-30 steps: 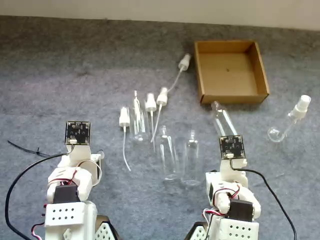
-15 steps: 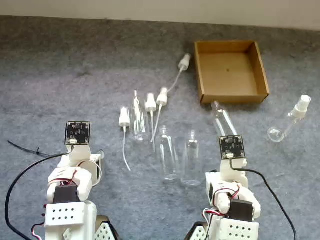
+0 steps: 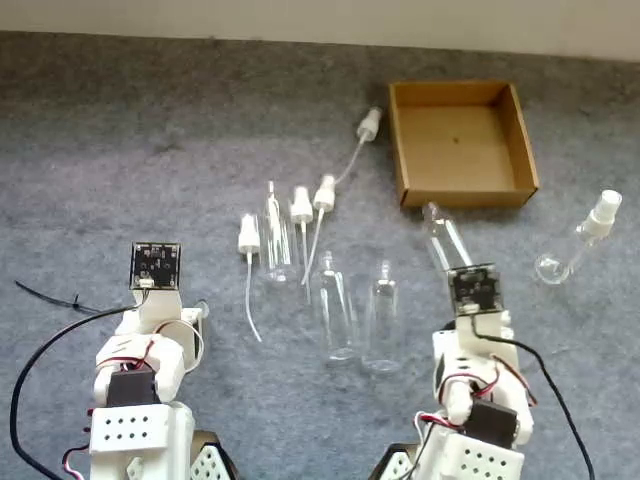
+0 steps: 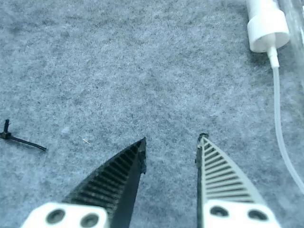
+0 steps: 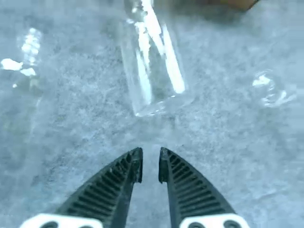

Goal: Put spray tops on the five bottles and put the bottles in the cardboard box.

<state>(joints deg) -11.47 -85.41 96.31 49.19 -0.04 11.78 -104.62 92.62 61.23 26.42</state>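
Note:
The open cardboard box (image 3: 460, 140) lies at the back right. Three clear bottles (image 3: 336, 305) (image 3: 381, 315) (image 3: 277, 240) lie uncapped mid-table, with a fourth bottle (image 3: 445, 240) in front of the box. A fifth bottle (image 3: 578, 240), with a white top on it, lies at the far right. White spray tops (image 3: 248, 233) (image 3: 301, 205) (image 3: 324, 192) (image 3: 369, 123) lie loose. My left gripper (image 4: 172, 141) hangs open over bare carpet, near one spray top (image 4: 266, 28). My right gripper (image 5: 149, 152), narrowly open and holding nothing, points at the fourth bottle (image 5: 154, 61).
Grey carpet covers the table. A black cable tie (image 4: 21, 140) lies beside my left gripper. Another clear bottle (image 5: 26, 52) and the capped bottle's rounded base (image 5: 270, 90) flank the right gripper's path. Open carpet stretches at the far left.
The right arm has shifted slightly to the right and forward. The left arm and all the objects have kept still.

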